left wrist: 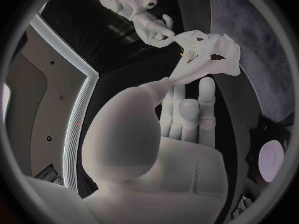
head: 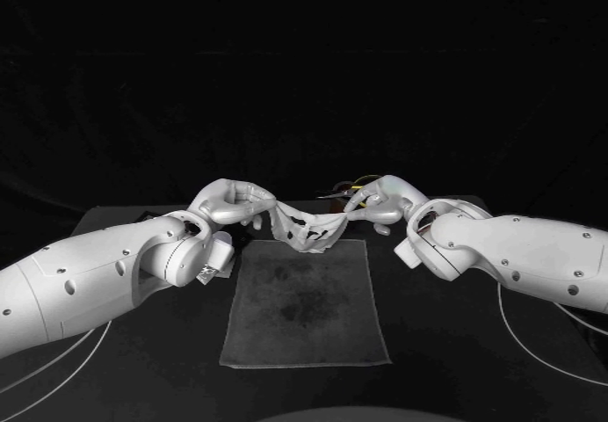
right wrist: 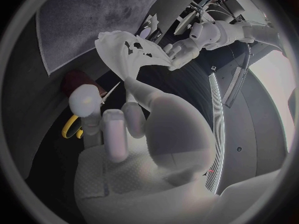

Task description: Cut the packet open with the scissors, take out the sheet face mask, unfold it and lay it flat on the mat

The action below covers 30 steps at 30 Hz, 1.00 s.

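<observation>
1. The sheet mask (head: 308, 227) hangs in the air between the two hands. It is partly unfolded, still creased, and sags in the middle.
2. The left hand (head: 235, 200) grasps one upper edge of the mask, pinched between thumb and fingers.
3. The right hand (head: 380, 204) grasps the opposite upper edge the same way.
4. The mask hangs above the far end of the grey mat (head: 306, 299), which lies flat on the black table (head: 481, 352).
5. The scissors (right wrist: 70, 129) lie on a brown object beyond the mat, near the right hand. Their handle is yellow.
</observation>
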Available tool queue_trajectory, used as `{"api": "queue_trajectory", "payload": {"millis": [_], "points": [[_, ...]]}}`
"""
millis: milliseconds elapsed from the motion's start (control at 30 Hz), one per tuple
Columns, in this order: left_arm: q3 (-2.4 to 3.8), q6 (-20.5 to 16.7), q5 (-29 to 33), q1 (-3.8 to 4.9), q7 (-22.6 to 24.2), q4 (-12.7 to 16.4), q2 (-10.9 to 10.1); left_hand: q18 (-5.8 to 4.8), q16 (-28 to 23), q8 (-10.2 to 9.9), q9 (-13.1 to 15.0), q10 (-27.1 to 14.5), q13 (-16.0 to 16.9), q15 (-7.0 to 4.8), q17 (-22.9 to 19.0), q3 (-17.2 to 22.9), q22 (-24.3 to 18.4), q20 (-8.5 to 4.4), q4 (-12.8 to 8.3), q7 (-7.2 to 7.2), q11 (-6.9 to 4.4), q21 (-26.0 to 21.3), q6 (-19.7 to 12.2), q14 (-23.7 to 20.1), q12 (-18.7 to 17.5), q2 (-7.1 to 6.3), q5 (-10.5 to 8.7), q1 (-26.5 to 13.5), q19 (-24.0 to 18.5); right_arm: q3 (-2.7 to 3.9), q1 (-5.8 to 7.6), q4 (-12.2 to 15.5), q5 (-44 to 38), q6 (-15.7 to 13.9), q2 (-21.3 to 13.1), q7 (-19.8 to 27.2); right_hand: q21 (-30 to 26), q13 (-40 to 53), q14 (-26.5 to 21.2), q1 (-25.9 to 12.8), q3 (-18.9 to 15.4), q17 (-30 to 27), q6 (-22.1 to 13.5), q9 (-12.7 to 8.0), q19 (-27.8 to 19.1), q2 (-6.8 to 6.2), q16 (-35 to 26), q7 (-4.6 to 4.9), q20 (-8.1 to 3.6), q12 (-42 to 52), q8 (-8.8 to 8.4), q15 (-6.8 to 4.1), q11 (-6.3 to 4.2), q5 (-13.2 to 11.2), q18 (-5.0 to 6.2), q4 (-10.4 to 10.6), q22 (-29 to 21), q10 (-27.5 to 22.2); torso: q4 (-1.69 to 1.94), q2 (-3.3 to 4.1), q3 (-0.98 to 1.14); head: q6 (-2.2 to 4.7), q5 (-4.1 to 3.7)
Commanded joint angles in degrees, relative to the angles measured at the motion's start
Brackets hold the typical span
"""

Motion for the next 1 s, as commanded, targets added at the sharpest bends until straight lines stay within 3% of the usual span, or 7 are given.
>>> {"api": "queue_trajectory", "payload": {"millis": [33,400,1000], "points": [[0.16,1.6,-1.2,0.51,-0.1,0.4,-0.2,1.14,0.3,0.4,7.0,1.8,0.0,-0.01,1.0,0.6,0.3,-0.12,-0.1,0.05,-0.49,0.3,-0.5,0.9,-1.9,-0.15,0.19,-0.5,0.4,-0.01,-0.36,-0.6,0.2,0.5,-0.1,-0.1,-0.2,0.0,3.9,-0.3,0.3,5.2,0.2,0.1,0.1,0.35,0.3,-0.05,-0.04,-0.1,0.39,-0.50,-0.19,0.4,0.66,0.0,2.9,0.5,-0.03,-0.02,-0.06,-0.02,-0.08],[1.01,0.7,-0.6,1.14,0.0,0.9,-0.9,1.15,0.4,0.4,8.1,2.6,0.2,-0.07,2.1,1.0,0.4,-0.17,-0.3,0.04,-0.54,0.5,-0.7,1.6,-3.2,-0.22,0.18,-0.6,0.5,-0.06,-2.30,-2.0,0.5,-1.2,0.1,-0.2,0.0,0.2,3.9,-0.3,0.3,5.3,0.2,0.1,0.2,0.39,0.3,-0.04,-0.05,0.0,0.40,-0.49,-0.18,0.4,0.62,0.1,3.0,0.6,0.01,0.01,0.00,0.02,-0.13],[1.18,0.5,-0.4,1.71,-0.5,1.1,-0.5,1.15,0.5,0.3,8.5,2.9,0.2,-0.09,2.4,1.1,0.5,-0.20,-0.4,0.05,-0.55,0.6,-0.7,1.8,-3.5,-0.26,0.18,-0.6,0.6,-0.11,-3.07,-3.0,1.2,-1.2,0.6,-0.2,-0.1,0.2,3.9,-0.3,0.4,5.2,0.2,0.1,0.1,0.43,0.3,-0.05,-0.05,0.0,0.43,-0.49,-0.18,0.4,0.63,0.1,3.0,0.6,-0.01,0.01,-0.04,0.12,-0.23]]}}
